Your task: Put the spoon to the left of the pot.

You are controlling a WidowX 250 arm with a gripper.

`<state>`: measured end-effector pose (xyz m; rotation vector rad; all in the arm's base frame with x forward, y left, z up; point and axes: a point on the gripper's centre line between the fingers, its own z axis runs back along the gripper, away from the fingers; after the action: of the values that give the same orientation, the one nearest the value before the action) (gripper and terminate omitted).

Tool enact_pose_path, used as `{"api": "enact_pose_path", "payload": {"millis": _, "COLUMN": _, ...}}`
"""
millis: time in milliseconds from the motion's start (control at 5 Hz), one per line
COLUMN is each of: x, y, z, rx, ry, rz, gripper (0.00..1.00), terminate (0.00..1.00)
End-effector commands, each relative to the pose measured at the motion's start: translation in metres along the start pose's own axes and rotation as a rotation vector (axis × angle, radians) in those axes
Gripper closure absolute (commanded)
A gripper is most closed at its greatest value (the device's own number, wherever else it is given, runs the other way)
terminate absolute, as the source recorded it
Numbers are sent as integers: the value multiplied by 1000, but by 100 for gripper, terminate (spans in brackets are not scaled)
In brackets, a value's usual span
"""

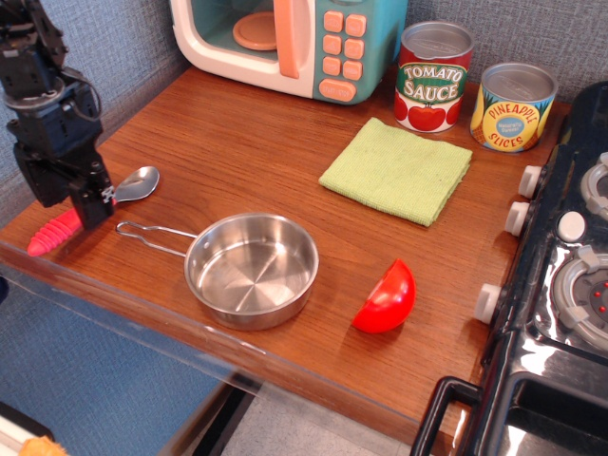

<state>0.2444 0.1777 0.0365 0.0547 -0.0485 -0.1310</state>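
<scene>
The spoon lies on the wooden table at the far left, its silver bowl (139, 182) pointing right and its red-pink ribbed handle (53, 234) near the front left edge. My black gripper (82, 203) stands over the spoon's neck, hiding the middle of it; the jaws look parted on either side of the spoon and no longer pinch it. The pot (252, 269), a shallow steel pan, sits right of the spoon, with its wire loop handle (150, 236) reaching left toward the gripper.
A red half-round tomato piece (387, 297) lies right of the pot. A green cloth (397, 169), a tomato sauce can (433, 76), a pineapple can (514, 106) and a toy microwave (285, 43) stand behind. A black stove (560, 275) borders the right.
</scene>
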Motion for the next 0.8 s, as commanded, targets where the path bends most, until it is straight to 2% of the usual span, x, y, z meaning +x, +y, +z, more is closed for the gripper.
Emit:
{"api": "enact_pose_path", "payload": {"millis": 0, "x": 9, "y": -17, "z": 78, "rx": 78, "ry": -167, "rz": 37, "gripper": 0, "terminate": 0}}
{"api": "enact_pose_path", "payload": {"millis": 200, "x": 19, "y": -40, "z": 98, "rx": 56, "ry": -165, "rz": 89, "gripper": 0, "terminate": 0}}
{"api": "enact_pose_path", "payload": {"millis": 400, "x": 29, "y": -54, "z": 88, "rx": -31, "ry": -95, "rz": 97, "gripper": 0, "terminate": 0}}
{"api": "enact_pose_path", "payload": {"millis": 600, "x": 34, "y": -63, "z": 77, "rx": -51, "ry": -52, "rz": 94, "gripper": 0, "terminate": 0}}
